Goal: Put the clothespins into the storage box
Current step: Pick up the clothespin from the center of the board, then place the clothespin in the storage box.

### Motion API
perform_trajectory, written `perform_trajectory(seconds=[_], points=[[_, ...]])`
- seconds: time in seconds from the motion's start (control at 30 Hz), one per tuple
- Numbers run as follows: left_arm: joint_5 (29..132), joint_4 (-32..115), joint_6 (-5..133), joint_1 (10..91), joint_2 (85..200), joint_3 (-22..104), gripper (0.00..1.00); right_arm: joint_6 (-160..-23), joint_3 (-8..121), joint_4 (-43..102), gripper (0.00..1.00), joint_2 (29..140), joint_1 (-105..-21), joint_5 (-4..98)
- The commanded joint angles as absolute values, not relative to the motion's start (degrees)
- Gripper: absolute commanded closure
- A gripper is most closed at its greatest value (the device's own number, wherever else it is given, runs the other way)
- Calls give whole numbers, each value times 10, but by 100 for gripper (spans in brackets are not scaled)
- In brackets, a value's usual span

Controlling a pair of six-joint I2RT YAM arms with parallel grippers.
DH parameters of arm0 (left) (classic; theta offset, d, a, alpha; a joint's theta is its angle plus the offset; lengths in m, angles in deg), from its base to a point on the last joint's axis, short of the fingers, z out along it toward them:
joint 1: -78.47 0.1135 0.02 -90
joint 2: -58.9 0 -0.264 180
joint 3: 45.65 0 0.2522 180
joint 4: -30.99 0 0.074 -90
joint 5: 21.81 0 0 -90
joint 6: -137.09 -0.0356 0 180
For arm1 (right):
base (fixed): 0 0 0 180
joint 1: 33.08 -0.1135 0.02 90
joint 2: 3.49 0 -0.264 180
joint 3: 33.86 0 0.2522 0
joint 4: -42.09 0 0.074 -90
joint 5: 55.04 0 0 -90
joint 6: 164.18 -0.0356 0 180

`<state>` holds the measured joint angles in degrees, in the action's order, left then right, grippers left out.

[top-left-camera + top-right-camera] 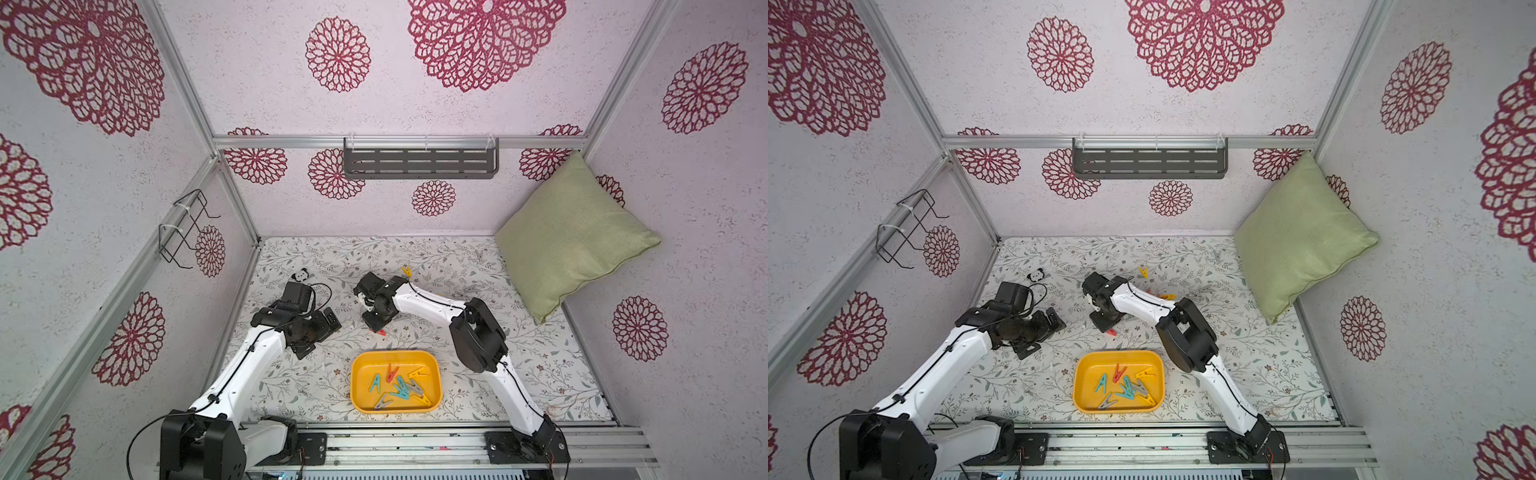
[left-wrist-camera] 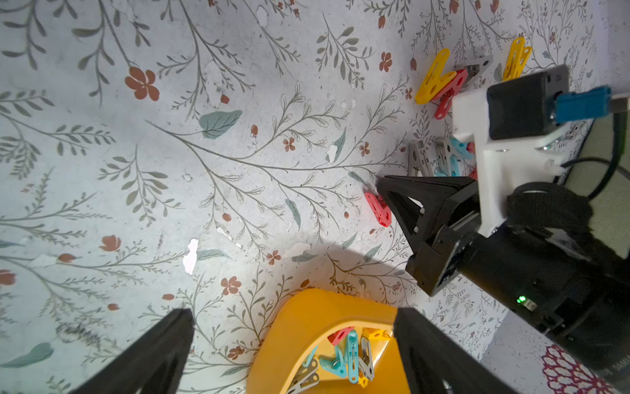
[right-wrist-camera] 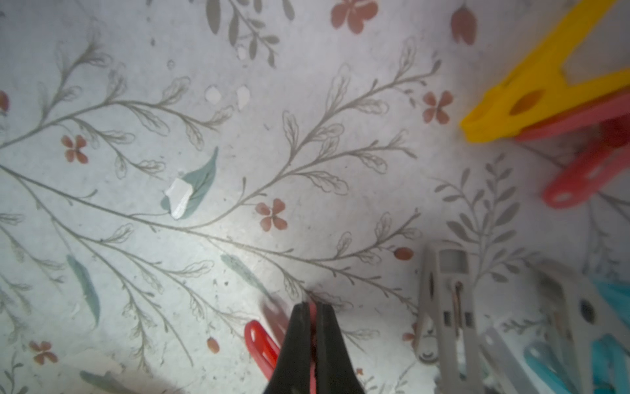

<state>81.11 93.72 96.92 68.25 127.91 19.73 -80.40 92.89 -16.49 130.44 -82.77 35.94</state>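
Partly done: about eight clothespins (image 1: 401, 386) counted inside storage box (image 1: 365, 365). Right gripper (image 3: 312, 307) clamped on red clothespin (image 3: 260, 341) at box's 12 o'clock. Left gripper (image 2: 291, 311) jaws spread wide, nothing held (box's 10 o'clock). Loose pegs (image 2: 436, 78) yet to be moved, 12–1 o'clock.

Both arms same build: left arm (image 1: 253, 357) & right arm (image 1: 428, 309) have white plastic shells w/ black joint housings, a thin black cable (image 1: 231, 373) clipped along each shell, small dark screws in the white. Black base plates (image 1: 505, 453) w/ silver screws. Right end effector (image 2: 381, 184): black, triangular open-frame fingers (image 2: 436, 186); white bracket (image 2: 491, 177) w/ black cam box (image 2: 526, 102), blue plug (image 2: 583, 102), green LED (image 2: 521, 299).
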Motion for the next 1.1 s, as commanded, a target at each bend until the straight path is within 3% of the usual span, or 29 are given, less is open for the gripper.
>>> perform_trajectory(seconds=[0.0,0.2,0.7,0.83,1.0,1.07], points=[[821,918,977,686,1280,207,1,-826,926,-168,98,1225,-816,343],[829,896,990,683,1285,207,1,-842,867,-164,99,1125,-818,370],[821,837,1045,614,1328,208,3,-923,412,-38,98,813,-913,429],[809,830,1056,583,1346,217,3,-947,356,-18,90,784,-927,428],[808,824,1065,573,1353,230,3,-950,358,-12,64,763,-925,403],[807,826,1065,573,1357,241,3,-943,374,-15,59,761,-915,394]])
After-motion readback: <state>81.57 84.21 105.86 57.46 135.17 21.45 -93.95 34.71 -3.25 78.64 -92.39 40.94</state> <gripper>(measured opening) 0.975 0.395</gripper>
